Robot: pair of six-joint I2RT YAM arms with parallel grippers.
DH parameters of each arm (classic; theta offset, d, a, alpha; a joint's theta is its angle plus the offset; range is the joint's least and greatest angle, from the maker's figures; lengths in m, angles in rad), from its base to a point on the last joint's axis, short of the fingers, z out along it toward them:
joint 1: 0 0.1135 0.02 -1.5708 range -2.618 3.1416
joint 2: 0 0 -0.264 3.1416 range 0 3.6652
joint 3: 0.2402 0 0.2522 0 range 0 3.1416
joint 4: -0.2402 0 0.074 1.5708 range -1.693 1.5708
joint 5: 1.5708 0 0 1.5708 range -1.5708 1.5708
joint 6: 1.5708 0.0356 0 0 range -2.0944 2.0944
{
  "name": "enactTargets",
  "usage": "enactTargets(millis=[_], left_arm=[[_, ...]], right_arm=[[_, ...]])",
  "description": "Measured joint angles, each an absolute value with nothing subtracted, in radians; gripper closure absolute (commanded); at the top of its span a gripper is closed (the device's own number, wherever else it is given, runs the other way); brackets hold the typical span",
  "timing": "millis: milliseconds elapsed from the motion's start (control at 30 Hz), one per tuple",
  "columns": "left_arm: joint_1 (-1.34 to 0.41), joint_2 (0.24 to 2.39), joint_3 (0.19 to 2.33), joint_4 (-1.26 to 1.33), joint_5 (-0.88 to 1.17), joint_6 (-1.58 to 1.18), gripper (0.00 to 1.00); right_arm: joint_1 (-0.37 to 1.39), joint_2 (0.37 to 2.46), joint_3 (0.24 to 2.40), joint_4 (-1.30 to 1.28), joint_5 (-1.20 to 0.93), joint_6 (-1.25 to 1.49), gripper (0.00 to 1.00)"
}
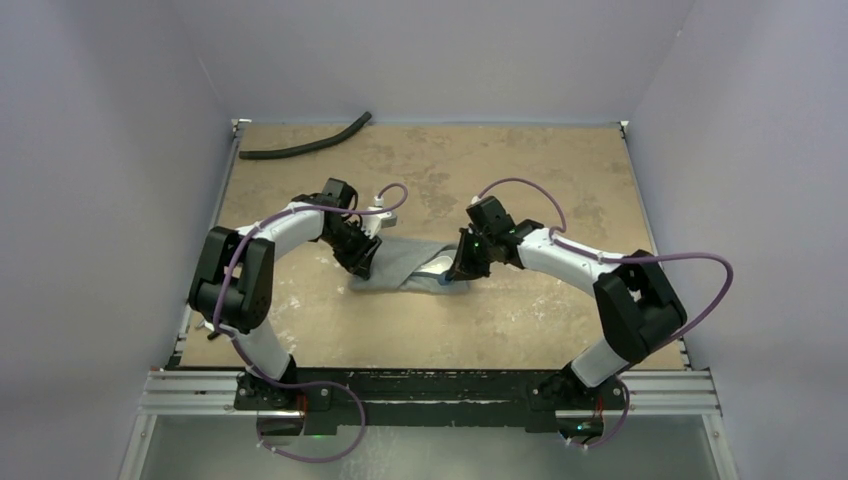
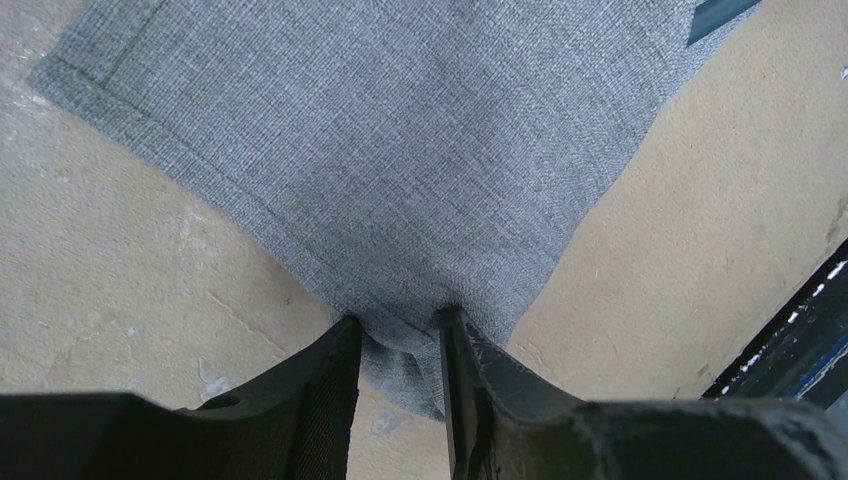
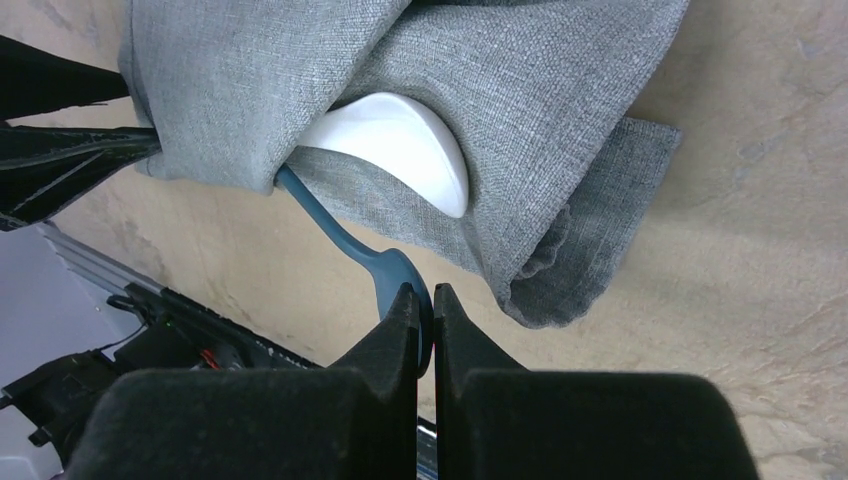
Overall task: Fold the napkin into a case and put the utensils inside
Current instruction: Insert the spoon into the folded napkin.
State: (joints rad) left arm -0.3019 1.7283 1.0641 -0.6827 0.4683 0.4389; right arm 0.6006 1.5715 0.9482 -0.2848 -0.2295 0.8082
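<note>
The grey napkin point(image 1: 405, 262) lies mid-table as a folded oblong case between both arms. My left gripper point(image 1: 362, 262) is at its left end. In the left wrist view, a bunched corner of the napkin point(image 2: 380, 150) is pinched in the left gripper point(image 2: 400, 325). In the right wrist view, the white spoon point(image 3: 400, 140) pokes out of the napkin's point(image 3: 560, 90) open folds. A thin blue utensil point(image 3: 345, 235) runs from inside those folds down to my right gripper point(image 3: 425, 295), which is shut on its round end. The right gripper point(image 1: 462, 272) is at the case's right end.
A long black curved hose point(image 1: 305, 143) lies at the table's far left edge. The black base rail point(image 1: 430, 385) runs along the near edge, well behind both grippers. Bare tan tabletop point(image 1: 540, 170) surrounds the cloth.
</note>
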Motion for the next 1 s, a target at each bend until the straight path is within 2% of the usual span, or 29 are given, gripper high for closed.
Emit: enactTargets(millis=[200,433,567,700,800,900,967,1000], left_arm=[[-0.301,1.732,1.064,-0.691,0.468,0.449,0.69],[-0.301,1.732,1.064,-0.699,0.469,0.459,0.69],[-0.294,1.732,1.064,-0.709,0.471,0.469,0.69],[-0.271,1.732,1.065,-0.731,0.483,0.489,0.69],[-0.255,1.732,1.066,-0.744,0.488,0.494,0.69],[-0.244,1.732,1.073,-0.757,0.492,0.501,0.66],[-0.237,1.732,1.085,-0.773,0.495,0.507,0.58],[-0.233,1.732,1.097,-0.789,0.498,0.511,0.49]], right_arm=[[0.61,1.595,0.979,-0.279,-0.223,0.82,0.72],[0.617,1.623,1.0,-0.263,-0.199,0.818,0.51],[0.617,1.663,1.021,-0.277,-0.166,0.792,0.33],[0.616,1.663,1.034,-0.321,-0.12,0.759,0.23],[0.614,1.663,1.056,-0.352,-0.096,0.729,0.21],[0.609,1.662,1.072,-0.385,-0.072,0.7,0.19],[0.598,1.652,1.079,-0.412,-0.059,0.682,0.02],[0.591,1.643,1.079,-0.421,-0.054,0.677,0.01]])
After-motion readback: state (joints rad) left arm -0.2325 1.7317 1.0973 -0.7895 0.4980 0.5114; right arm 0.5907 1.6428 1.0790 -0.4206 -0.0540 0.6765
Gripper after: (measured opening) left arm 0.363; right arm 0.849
